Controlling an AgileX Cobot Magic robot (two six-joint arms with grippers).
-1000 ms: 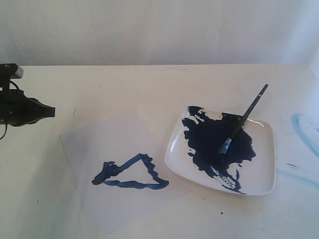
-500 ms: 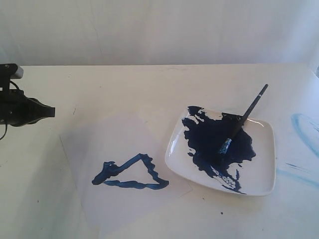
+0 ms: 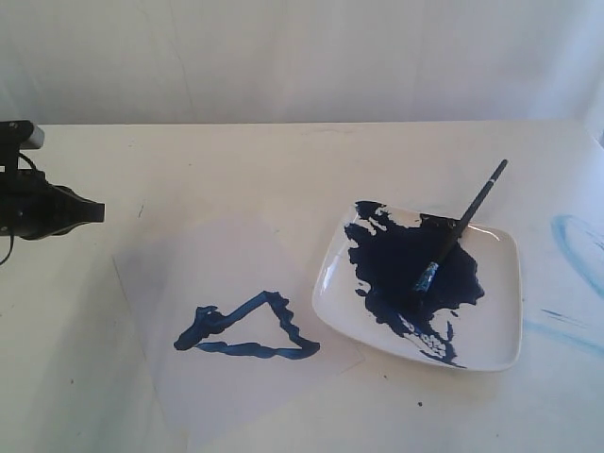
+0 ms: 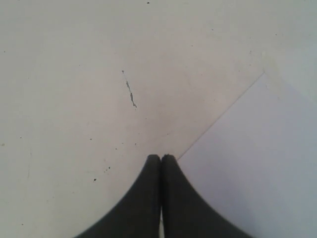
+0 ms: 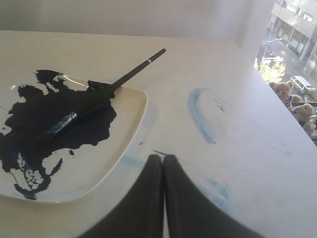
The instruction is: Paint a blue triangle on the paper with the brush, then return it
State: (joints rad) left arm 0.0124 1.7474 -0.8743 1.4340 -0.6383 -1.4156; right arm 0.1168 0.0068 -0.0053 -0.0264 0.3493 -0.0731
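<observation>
A wobbly dark-blue triangle (image 3: 247,327) sits painted on the pale paper (image 3: 217,274) at the table's left-centre. The black-handled brush (image 3: 460,226) rests in the white plate (image 3: 491,326), tip in the dark paint pool (image 3: 401,269) and handle sticking out over the far rim; the right wrist view shows the brush (image 5: 101,96) the same way. My left gripper (image 3: 94,211) hovers at the far left, shut and empty, its tips (image 4: 161,157) near the paper (image 4: 257,163) edge. My right gripper (image 5: 163,157) is shut on nothing, beside the plate (image 5: 126,134); the exterior view does not show it.
Pale blue smears (image 3: 576,241) mark the table right of the plate, with one smear (image 5: 200,116) curving past the right gripper. A small dark scratch (image 4: 131,94) marks the table near the left gripper. A window with toy bears (image 5: 292,101) lies beyond the table's right edge.
</observation>
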